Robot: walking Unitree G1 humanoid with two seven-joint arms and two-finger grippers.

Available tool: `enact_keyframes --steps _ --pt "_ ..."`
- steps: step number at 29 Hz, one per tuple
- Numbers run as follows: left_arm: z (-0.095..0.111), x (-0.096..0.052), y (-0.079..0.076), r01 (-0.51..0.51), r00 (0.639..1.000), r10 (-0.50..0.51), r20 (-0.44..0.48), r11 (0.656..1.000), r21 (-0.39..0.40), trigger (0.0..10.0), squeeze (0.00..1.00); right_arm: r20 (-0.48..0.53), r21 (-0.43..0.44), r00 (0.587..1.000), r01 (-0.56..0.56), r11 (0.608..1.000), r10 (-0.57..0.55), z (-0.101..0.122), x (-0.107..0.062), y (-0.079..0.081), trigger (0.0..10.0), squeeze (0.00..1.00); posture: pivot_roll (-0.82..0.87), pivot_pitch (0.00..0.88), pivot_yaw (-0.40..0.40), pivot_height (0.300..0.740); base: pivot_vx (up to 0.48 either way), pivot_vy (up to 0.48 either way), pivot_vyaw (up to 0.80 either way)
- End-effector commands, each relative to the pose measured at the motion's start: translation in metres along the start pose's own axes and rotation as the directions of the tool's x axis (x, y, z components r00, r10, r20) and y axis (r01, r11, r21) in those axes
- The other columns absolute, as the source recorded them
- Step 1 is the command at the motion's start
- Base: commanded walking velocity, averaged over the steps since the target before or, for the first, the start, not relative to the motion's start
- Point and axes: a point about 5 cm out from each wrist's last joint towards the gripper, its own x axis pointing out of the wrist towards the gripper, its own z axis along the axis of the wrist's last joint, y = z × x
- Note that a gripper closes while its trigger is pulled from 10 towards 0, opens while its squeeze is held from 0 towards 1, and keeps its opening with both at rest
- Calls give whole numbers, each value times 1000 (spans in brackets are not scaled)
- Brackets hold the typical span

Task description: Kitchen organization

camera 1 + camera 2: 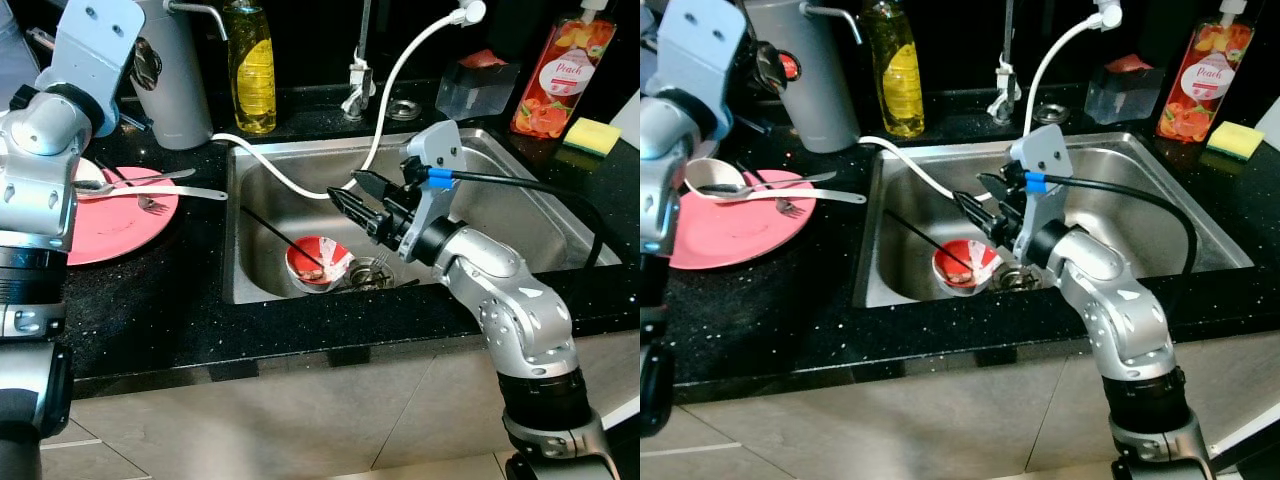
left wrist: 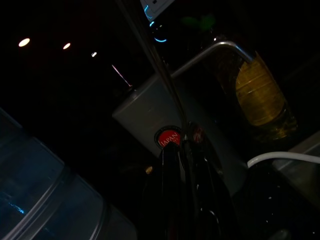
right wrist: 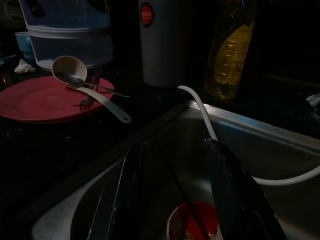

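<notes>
Head views bright and sharp; wrist views dark.

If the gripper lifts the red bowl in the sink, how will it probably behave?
The red bowl looks small, so probably light. It leans on the sloping sink floor, so it may slide. The black stick resting in it could tip out. The right gripper hovers open above.

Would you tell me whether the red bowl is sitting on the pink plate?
No, the red bowl lies inside the sink, apart from the pink plate.

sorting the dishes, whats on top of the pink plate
On the pink plate lie a white ladle, a spoon and a fork. In the left eye view the left arm covers the plate's left edge, so anything under it cannot be seen.
</notes>
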Motion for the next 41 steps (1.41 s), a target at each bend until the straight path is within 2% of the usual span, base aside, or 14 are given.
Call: enact_keyframes --steps 1,14,17,21,25,26,27,31,32,41 --pt "-5 1 -9 14 1000 -15 -18 1000 -13 10000 0 0 0 1000 12 1000 -12 1 0 -2 10000 0 43 4 20 740 0 0 0" --pt "-8 2 -12 23 999 -24 -30 999 -24 10000 0 0 3 1000 19 1000 -19 1 0 -2 10000 0 42 14 24 740 0 0 0" --pt "-10 3 -18 45 998 -48 -33 995 -93 10000 0 -1 4 1000 19 1000 -19 0 0 -2 10000 0 43 14 25 740 0 0 0" --pt "-18 3 -35 124 989 -137 -60 975 -184 10000 0 0 5 1000 20 1000 -20 0 0 -2 10000 0 42 15 26 740 0 0 0" --pt "-23 2 -45 166 980 -185 -73 963 -213 10000 0 1 6 1000 21 1000 -21 0 0 -2 10000 0 41 17 26 740 0 0 0" --pt "-25 1 -51 188 975 -210 -75 953 -238 10000 0 0 6 1000 22 1000 -22 0 0 -2 10000 0 41 17 26 740 0 0 0" --pt "-27 0 -61 212 967 -246 -73 927 -309 10000 0 0 6 1000 23 1000 -23 0 -1 -2 10000 0 41 17 26 740 0 0 0" --pt "-28 0 -67 228 961 -267 -71 912 -340 10000 0 -1 6 1000 24 1000 -24 0 -1 -2 10000 0 41 19 27 740 0 0 0" --pt "-29 -1 -71 232 957 -279 -73 894 -382 10000 0 0 7 1000 24 1000 -24 0 -1 -2 10000 0 41 19 28 740 0 0 0" --pt "-29 -1 -74 237 953 -291 -82 888 -395 10000 0 0 7 1000 24 1000 -24 0 -1 -2 10000 0 42 19 27 740 0 0 0"
